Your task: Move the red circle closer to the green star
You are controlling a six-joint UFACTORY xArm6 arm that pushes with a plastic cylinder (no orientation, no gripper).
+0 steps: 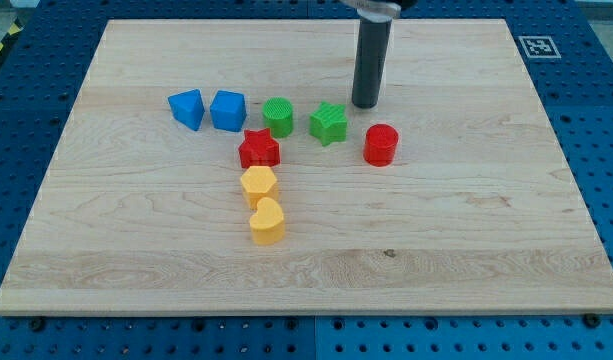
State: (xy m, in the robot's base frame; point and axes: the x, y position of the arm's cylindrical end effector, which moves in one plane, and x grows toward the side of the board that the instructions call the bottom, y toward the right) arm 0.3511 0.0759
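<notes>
The red circle stands on the wooden board, to the right of the green star with a small gap between them. My tip rests on the board above both, a little up and left of the red circle and up and right of the green star. It touches neither block.
A green circle sits left of the green star. Two blue blocks lie further left. A red star sits below the green circle, with a yellow hexagon and a yellow heart under it.
</notes>
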